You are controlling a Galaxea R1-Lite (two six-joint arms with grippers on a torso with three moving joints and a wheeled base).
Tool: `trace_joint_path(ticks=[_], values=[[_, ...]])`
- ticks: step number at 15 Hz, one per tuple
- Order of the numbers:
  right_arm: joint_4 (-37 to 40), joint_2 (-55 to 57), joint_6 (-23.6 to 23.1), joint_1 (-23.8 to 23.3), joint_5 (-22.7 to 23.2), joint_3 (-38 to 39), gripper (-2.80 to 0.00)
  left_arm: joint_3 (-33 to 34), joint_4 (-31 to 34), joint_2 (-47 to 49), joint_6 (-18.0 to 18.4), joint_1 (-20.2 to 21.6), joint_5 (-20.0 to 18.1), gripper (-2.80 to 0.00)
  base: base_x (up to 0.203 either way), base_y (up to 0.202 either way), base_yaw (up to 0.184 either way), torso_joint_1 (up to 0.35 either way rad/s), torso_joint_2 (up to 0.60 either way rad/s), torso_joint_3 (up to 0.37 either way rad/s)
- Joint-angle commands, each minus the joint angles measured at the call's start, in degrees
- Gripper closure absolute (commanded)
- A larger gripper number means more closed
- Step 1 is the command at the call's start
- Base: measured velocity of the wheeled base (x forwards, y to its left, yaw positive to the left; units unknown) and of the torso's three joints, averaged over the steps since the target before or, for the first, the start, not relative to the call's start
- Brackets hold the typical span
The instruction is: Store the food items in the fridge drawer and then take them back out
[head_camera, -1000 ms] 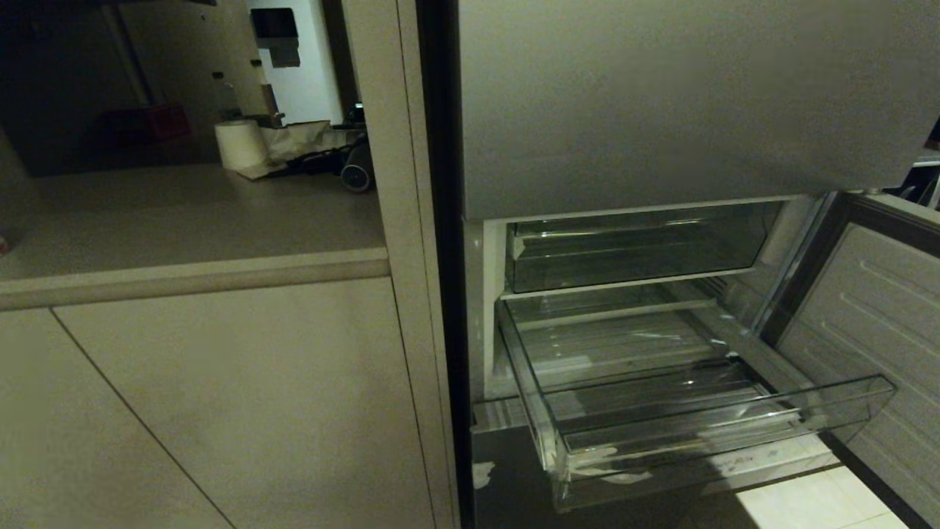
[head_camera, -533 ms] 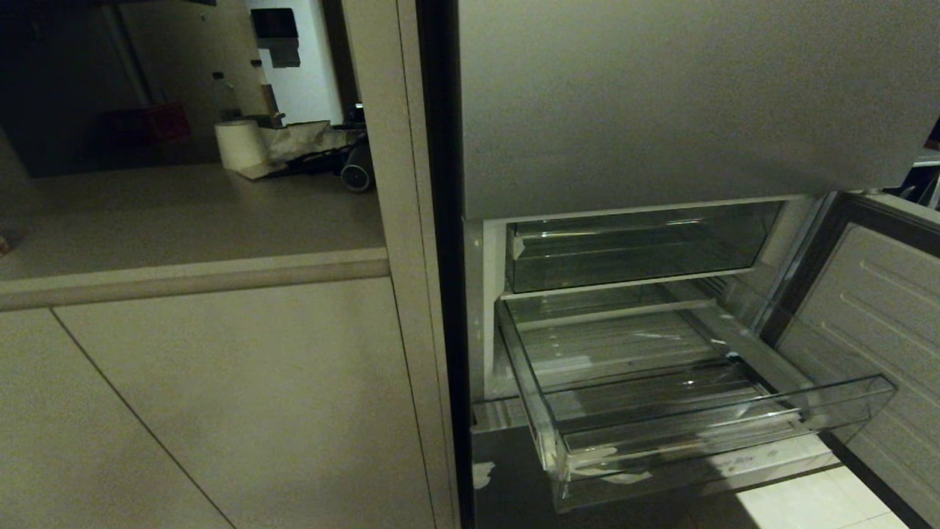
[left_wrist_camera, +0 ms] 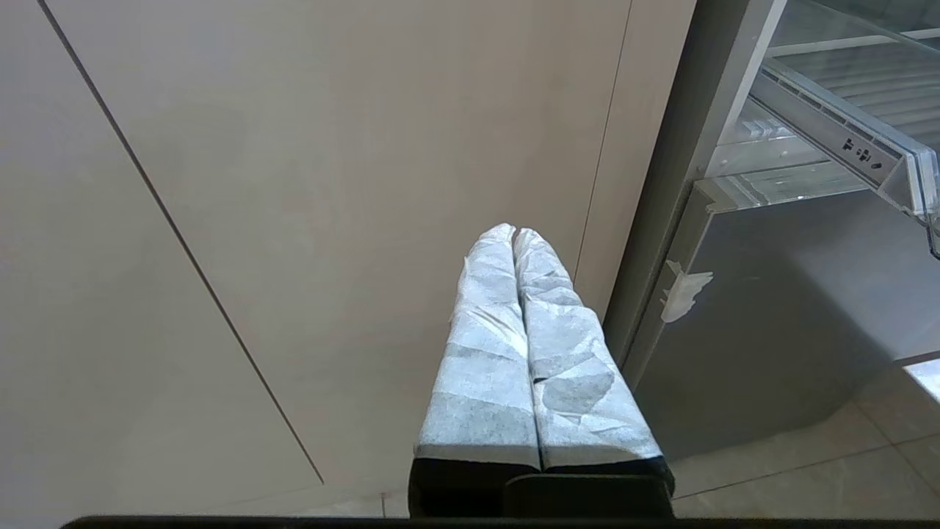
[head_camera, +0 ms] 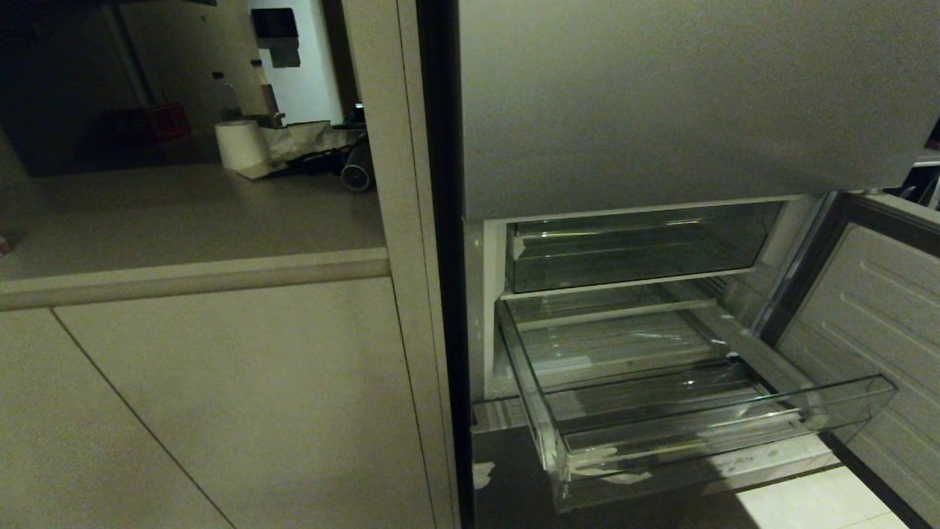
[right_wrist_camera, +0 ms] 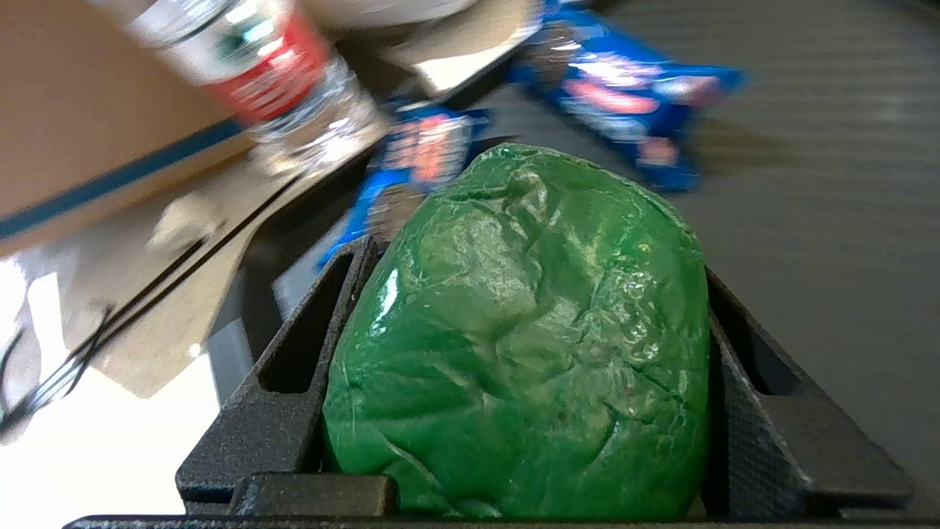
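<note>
Fridge drawer point(head_camera: 661, 411) stands pulled out; right gripper point(right_wrist_camera: 525, 308) clamps a green wrapped lump point(right_wrist_camera: 525, 345) (blue snack packets point(right_wrist_camera: 624, 88) beyond); left gripper point(left_wrist_camera: 515, 239) pressed closed.

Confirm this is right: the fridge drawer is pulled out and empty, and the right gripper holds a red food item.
Not quite. The item in the right gripper is green, not red, as the right wrist view shows. The rest stands: the fridge drawer is pulled out and empty.
</note>
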Motion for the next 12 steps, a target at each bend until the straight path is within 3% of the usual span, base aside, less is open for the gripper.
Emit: trace_joint_path(ticks=[1,5,6,12], values=[[-0.3,0.9,0.7,-1.8,0.1,0.4,0.0,0.0,-0.1,0.1,0.0,0.0,0.0,0.0,0.0,0.0,0.0,0.0,0.0,0.0],[-0.4,3.8,0.2,-2.0,0.2,-0.4,0.0,0.0,0.0,0.1,0.0,0.0,0.0,0.0,0.0,0.0,0.0,0.0,0.0,0.0],[-0.4,4.1,0.1,-2.0,0.2,-0.7,-2.8,0.0,0.0,0.1,0.0,0.0,0.0,0.0,0.0,0.0,0.0,0.0,0.0,0.0],[-0.3,4.8,0.9,-1.9,0.2,-2.7,-2.8,0.0,0.0,0.1,0.0,0.0,0.0,0.0,0.0,0.0,0.0,0.0,0.0,0.0]])
